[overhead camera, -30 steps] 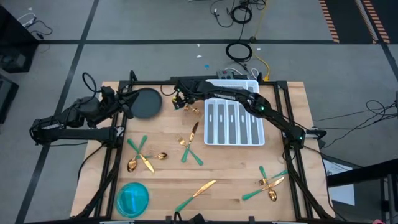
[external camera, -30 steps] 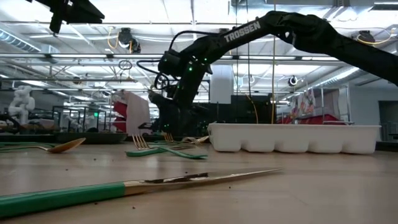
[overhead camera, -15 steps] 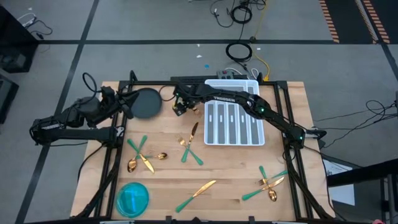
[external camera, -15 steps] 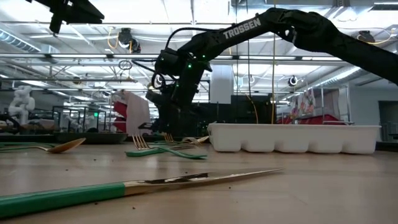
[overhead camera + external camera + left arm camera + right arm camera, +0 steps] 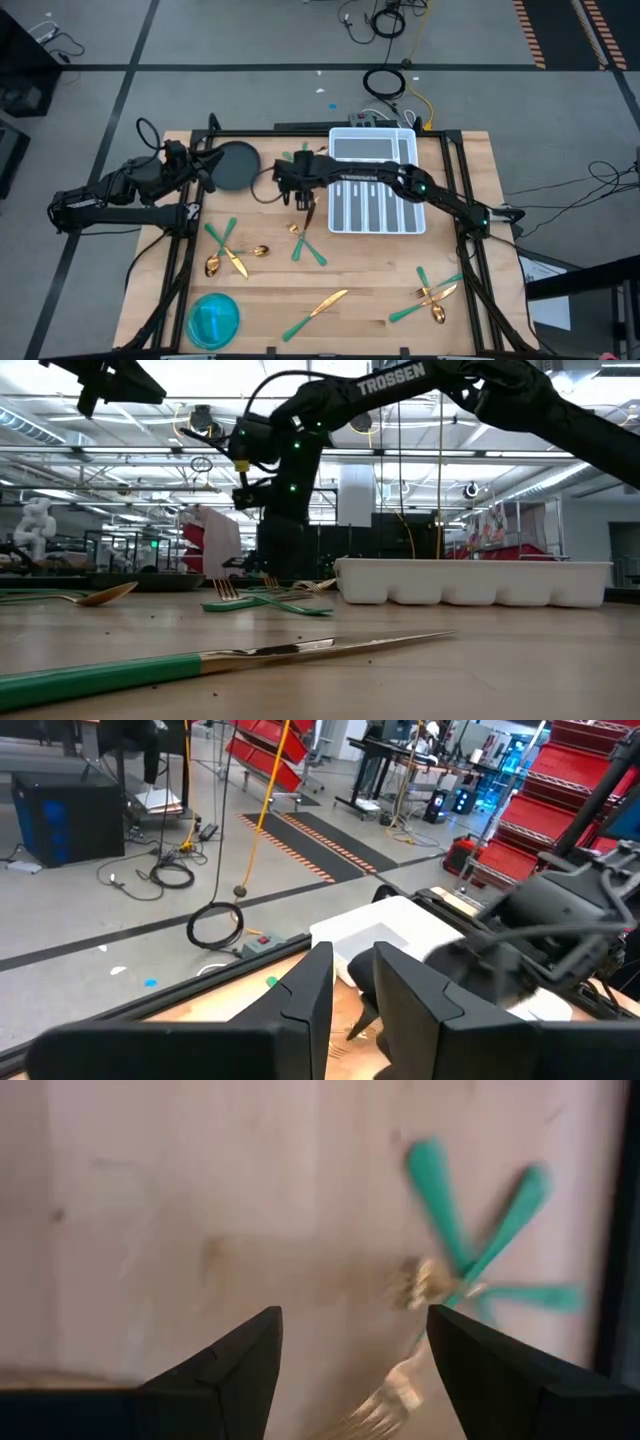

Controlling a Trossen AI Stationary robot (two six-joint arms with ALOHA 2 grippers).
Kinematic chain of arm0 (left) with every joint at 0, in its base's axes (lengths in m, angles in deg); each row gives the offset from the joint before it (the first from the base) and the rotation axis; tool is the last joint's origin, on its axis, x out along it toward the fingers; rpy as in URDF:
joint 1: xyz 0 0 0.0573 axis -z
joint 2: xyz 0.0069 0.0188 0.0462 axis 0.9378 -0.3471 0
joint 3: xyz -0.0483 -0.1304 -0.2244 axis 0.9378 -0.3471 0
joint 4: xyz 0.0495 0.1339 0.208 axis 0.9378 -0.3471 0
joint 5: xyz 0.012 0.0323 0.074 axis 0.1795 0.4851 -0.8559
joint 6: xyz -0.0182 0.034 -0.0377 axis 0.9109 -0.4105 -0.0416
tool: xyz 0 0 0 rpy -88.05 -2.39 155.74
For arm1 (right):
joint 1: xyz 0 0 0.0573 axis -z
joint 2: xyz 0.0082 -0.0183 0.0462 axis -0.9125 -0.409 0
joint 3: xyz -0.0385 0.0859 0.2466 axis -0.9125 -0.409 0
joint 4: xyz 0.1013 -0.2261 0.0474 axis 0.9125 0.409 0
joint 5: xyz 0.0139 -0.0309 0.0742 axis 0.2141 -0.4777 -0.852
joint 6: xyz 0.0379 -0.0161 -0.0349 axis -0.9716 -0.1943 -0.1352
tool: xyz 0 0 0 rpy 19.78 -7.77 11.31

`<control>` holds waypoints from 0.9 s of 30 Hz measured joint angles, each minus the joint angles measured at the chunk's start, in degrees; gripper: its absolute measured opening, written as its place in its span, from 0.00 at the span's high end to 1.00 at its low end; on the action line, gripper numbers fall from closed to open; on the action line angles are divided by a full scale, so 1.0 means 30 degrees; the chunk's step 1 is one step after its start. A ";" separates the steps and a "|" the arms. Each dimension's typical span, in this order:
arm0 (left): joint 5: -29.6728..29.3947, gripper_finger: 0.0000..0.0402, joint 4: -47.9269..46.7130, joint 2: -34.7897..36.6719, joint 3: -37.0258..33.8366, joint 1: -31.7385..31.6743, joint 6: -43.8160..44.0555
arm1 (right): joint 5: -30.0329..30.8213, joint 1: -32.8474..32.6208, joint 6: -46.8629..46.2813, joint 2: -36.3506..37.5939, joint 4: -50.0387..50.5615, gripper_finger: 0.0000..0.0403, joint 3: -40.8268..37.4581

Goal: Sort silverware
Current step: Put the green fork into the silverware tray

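Low view, glossy gold knife (image 5: 330, 648), slim green handle (image 5: 100, 676)

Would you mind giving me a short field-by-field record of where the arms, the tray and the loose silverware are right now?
right gripper: open, empty, hanging above the table left of the white tray, over the crossed cutlery
left gripper: waiting at the table's left edge, nothing between its fingers
white tray: far right part of the table; its slots look empty
silverware: loose on the wood in several small crossed piles
blue bowl: near left corner
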 joint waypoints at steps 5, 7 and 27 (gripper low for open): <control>0.0000 0.79 -0.0002 0.0000 0.0000 0.0000 0.0007 | 0.0597 -0.0139 0.1038 -0.0002 -0.1748 0.40 0.0000; 0.0000 0.79 -0.0001 0.0000 0.0000 0.0000 0.0006 | 0.0580 -0.0119 0.1018 -0.0007 -0.1462 0.40 0.0000; -0.0168 0.79 0.0000 0.0000 0.0000 0.0000 -0.0022 | -0.0455 0.0743 -0.1234 -0.0029 -0.1080 0.40 0.0000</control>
